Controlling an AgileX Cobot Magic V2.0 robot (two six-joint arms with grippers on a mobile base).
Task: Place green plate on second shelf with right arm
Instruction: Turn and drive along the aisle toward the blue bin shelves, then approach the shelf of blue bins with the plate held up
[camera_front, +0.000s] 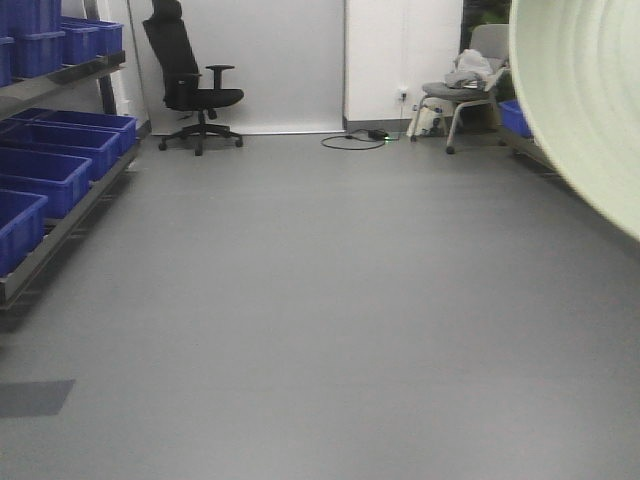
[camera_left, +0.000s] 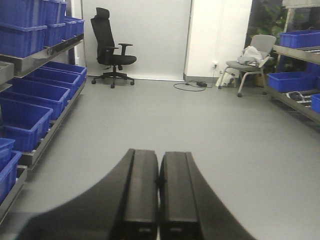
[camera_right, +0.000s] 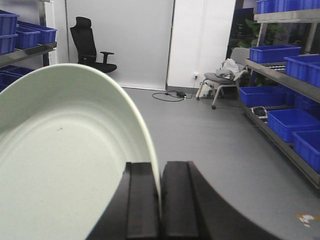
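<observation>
jaws of right gripper (camera_right: 160, 172) clamp green plate (camera_right: 65, 150) rim; front view shows plate; left gripper (camera_left: 159, 157) closed.

Bottom centre: left gripper (camera_left: 159, 159), black fingers (camera_left: 142, 192) pressed together along a thin seam, pointing down the aisle. Left: steel rack (camera_left: 52, 48) carrying blue bins (camera_left: 30, 107) on several tiers. Rear wall: black office chair (camera_left: 114, 50). Right rear: grey chair (camera_left: 249, 62) bearing pale cloth. Grey floor (camera_left: 200, 130), with cable (camera_left: 191, 86) near the wall.
</observation>
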